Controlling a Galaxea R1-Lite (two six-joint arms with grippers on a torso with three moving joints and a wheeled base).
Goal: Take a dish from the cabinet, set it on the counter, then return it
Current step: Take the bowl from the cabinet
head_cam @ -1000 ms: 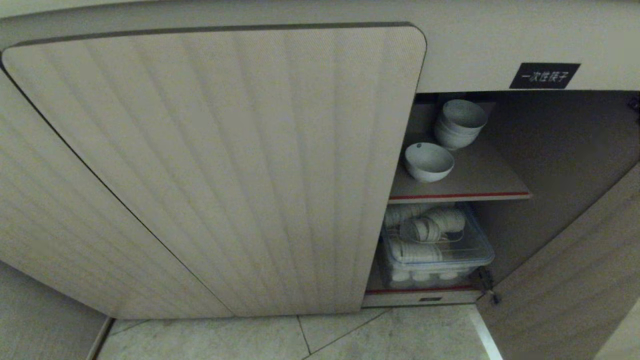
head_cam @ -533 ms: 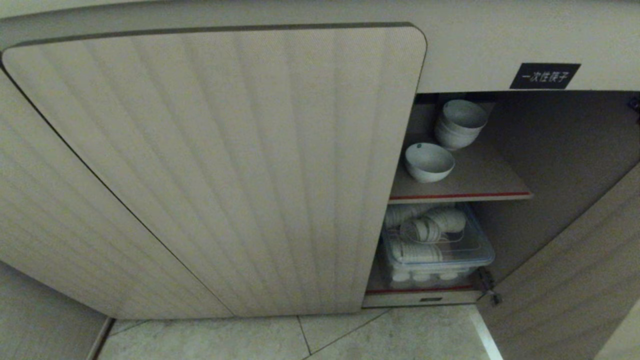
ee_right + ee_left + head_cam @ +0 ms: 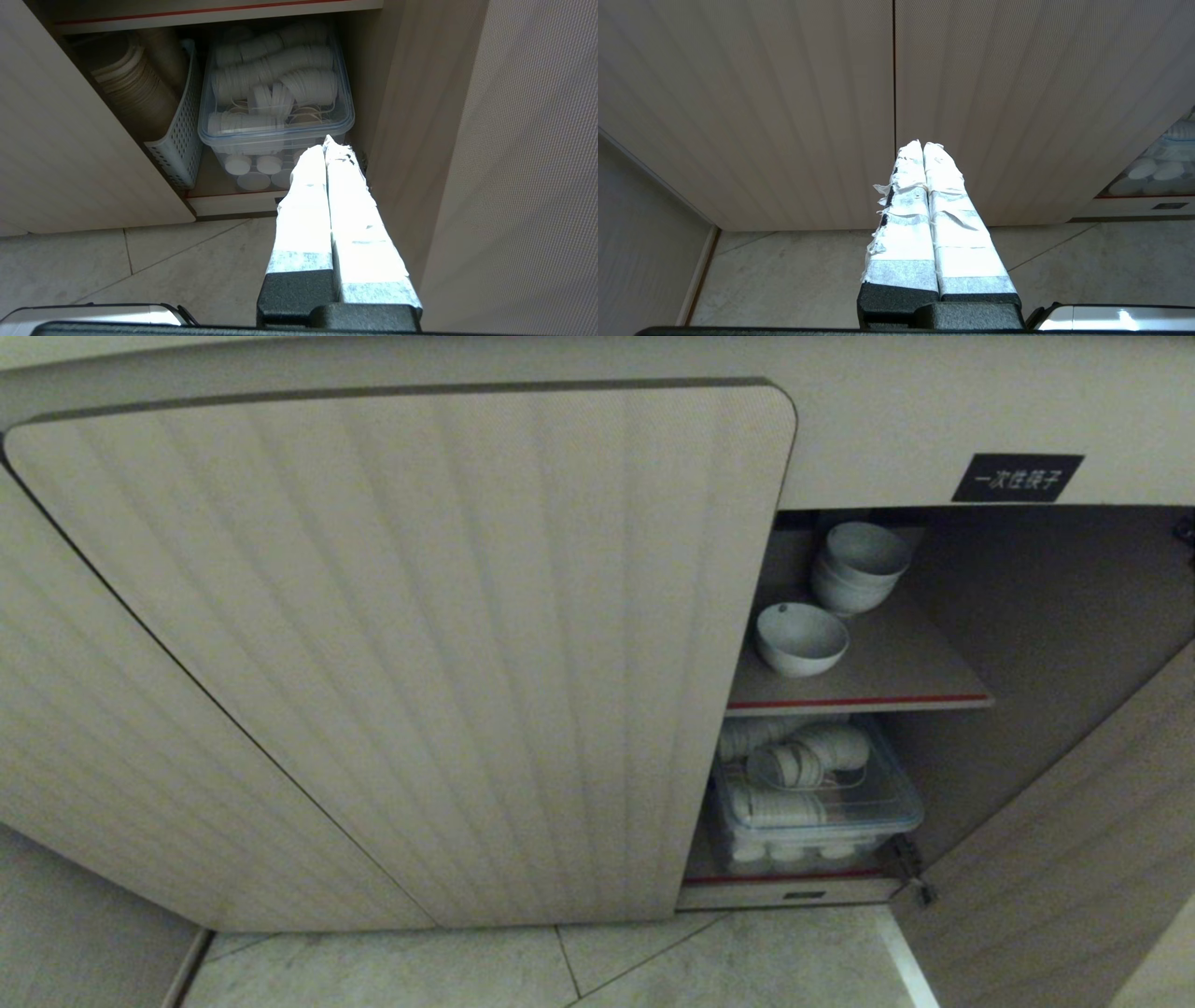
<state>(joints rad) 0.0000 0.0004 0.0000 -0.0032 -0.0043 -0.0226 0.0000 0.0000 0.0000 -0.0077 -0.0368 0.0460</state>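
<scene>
A: Where is the dish [image 3: 801, 638] right now?

B: In the head view it sits right of centre, upright on the upper shelf [image 3: 896, 677] of the cabinet [image 3: 420, 653], the shelf with the red front edge. It stands alone near that edge, close to the rim of the shut fluted door that fills the left and middle of the frame.

A: And the other bowls?

B: A pile of white bowls [image 3: 857, 567] stands behind the dish, deeper on the same shelf, slightly apart from it. Above them, at upper right, is a black label [image 3: 1018, 477] with white characters.

A: What is below the shelf?

B: A clear plastic box [image 3: 822, 812] full of stacked white cups, on the bottom level. The right wrist view shows it at upper centre, with a white perforated basket [image 3: 175, 144] of brownish paper bowls just beside it.

A: The grippers?

B: Neither shows in the head view. The left gripper [image 3: 922, 145] appears at the centre of its wrist view, tape-wrapped jaws pressed together with nothing between them, facing shut fluted doors above the pale floor tiles [image 3: 794, 275]. The right gripper [image 3: 325, 142] also has its taped jaws closed tight and empty, tips in front of the box's lower right corner, beside the open door [image 3: 514, 163] on the right of that frame.
</scene>
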